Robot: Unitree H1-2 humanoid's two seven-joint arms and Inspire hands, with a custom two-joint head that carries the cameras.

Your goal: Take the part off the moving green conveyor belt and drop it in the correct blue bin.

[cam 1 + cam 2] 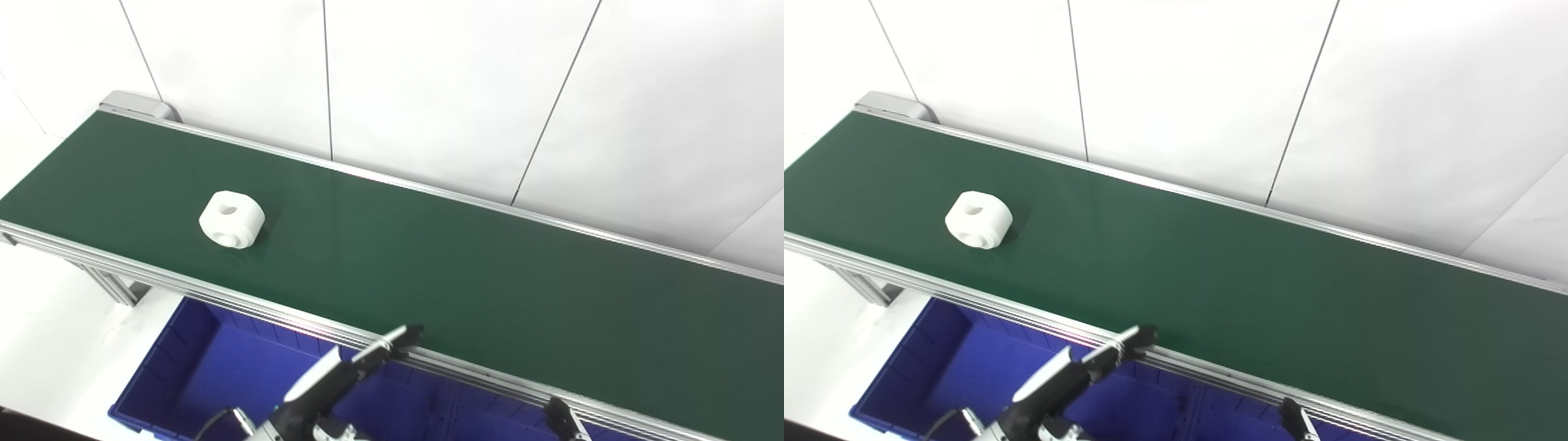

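Note:
A white round part [231, 219] with a hole in its top and another in its side lies on the green conveyor belt [429, 263], towards the left end; it also shows in the right eye view [979, 220]. My left hand [343, 380] is low at the picture's bottom, over the belt's near rail, fingers stretched out and holding nothing, well to the right of the part and nearer than it. Only a dark fingertip of my right hand [563, 419] shows at the bottom edge. A blue bin [202, 367] sits below the belt's near side.
The belt's aluminium rail [184, 285] runs along the near edge, with a support leg [113, 288] at the left. A white panelled wall [429, 92] stands right behind the belt. More blue bin shows to the right, under the rail [465, 410].

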